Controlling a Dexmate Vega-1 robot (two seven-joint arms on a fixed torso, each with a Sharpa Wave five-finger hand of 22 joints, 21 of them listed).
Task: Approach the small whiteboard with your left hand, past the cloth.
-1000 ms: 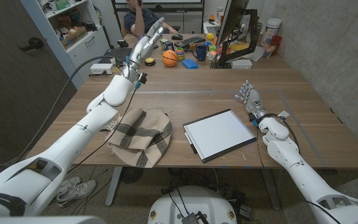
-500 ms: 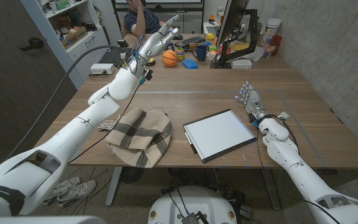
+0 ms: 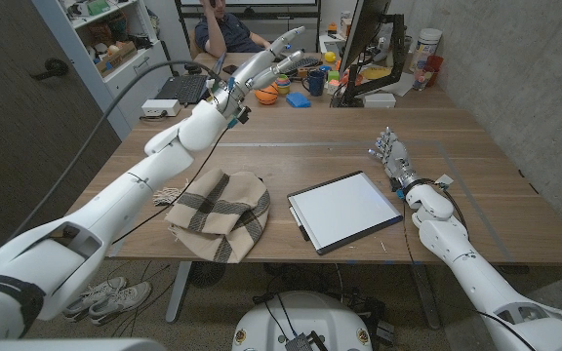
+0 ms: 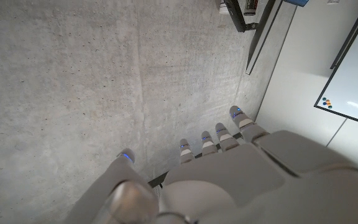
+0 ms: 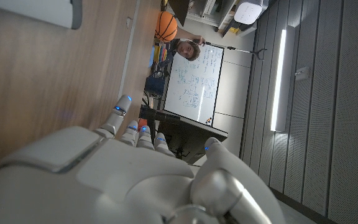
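Note:
The small whiteboard [image 3: 344, 211], white with a dark frame, lies near the table's front edge at the middle right. A plaid beige and brown cloth [image 3: 220, 213] lies crumpled to its left. My left hand [image 3: 260, 68] is raised high over the table's far left part, fingers spread and empty, well beyond the cloth and away from the whiteboard. In the left wrist view my left hand [image 4: 229, 174] faces a concrete wall. My right hand [image 3: 389, 154] hovers above the table just right of the whiteboard's far corner, fingers apart and empty; the right hand [image 5: 135, 168] also fills the right wrist view.
A basketball [image 3: 266, 92], a blue mug [image 3: 316, 81], a keyboard and other clutter crowd the table's far edge. A monitor [image 3: 369, 39] stands at the back right. A person [image 3: 230, 29] sits behind the table. A white box [image 3: 159, 105] sits at far left.
My left arm has swung to the right and farther out, its hand going from above the far left of the table toward the clutter at the back. The right hand has stayed put.

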